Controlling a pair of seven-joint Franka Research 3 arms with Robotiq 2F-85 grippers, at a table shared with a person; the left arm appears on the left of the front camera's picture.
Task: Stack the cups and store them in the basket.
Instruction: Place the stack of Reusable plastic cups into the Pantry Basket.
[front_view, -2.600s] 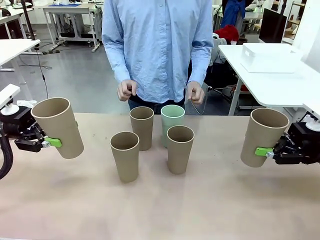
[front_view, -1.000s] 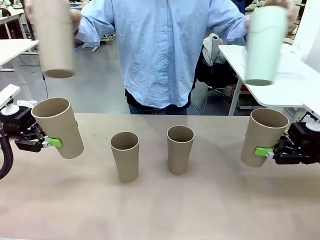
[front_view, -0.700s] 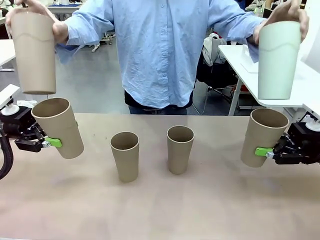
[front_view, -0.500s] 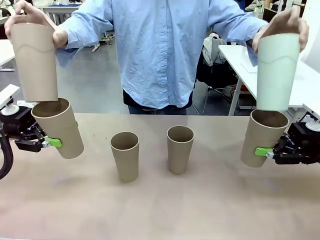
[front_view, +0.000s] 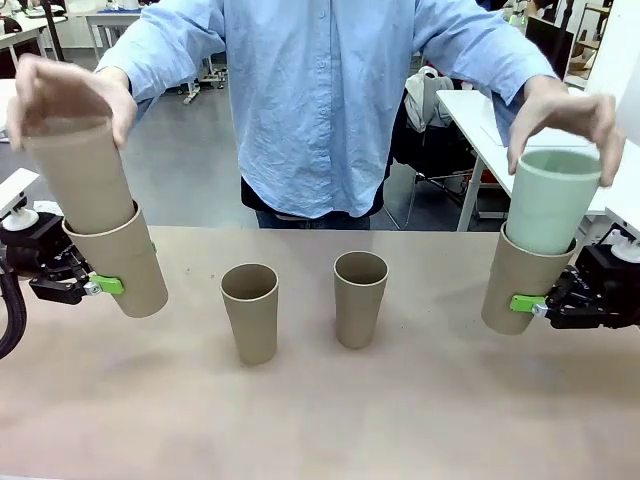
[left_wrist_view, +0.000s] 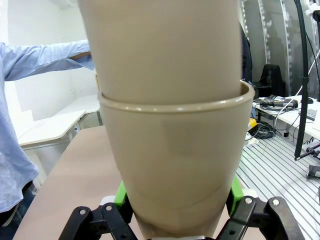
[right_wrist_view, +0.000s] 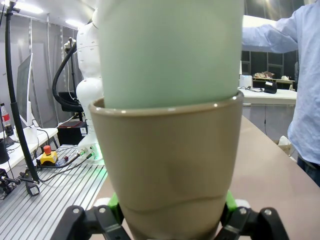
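One broad tan table (front_view: 400, 420) took up the foreground. A person (front_view: 320, 100) in a light blue shirt stood at its far edge with both arms spread wide.

Six cups came next in size. On the robot's left, the left outer cup (front_view: 130, 270) (left_wrist_view: 175, 165), tan, hung clear of the table and was tilted so its mouth leaned outward. An inner tan cup (front_view: 80, 175) (left_wrist_view: 160, 45) sat partway inside it, most of its length sticking out above the rim. The person's hand on that side (front_view: 70, 95) covered its top.

On the robot's right, the right outer cup (front_view: 520, 285) (right_wrist_view: 167, 155), also tan, was held off the table and nearly upright. The mint cup (front_view: 550, 200) (right_wrist_view: 167, 50) was nested partway into it, under the person's other hand (front_view: 565, 115).

Between these pairs, two free tan cups (front_view: 249, 310) (front_view: 360, 298) stood upright on the table, mouths up and apart from each other.

The left gripper (front_view: 112, 285) (left_wrist_view: 177, 200) was clamped on the lower part of the left outer cup, its green pads (left_wrist_view: 120, 192) pressed to opposite sides. The right gripper (front_view: 520, 302) (right_wrist_view: 172, 205) was clamped the same way low on the right outer cup.
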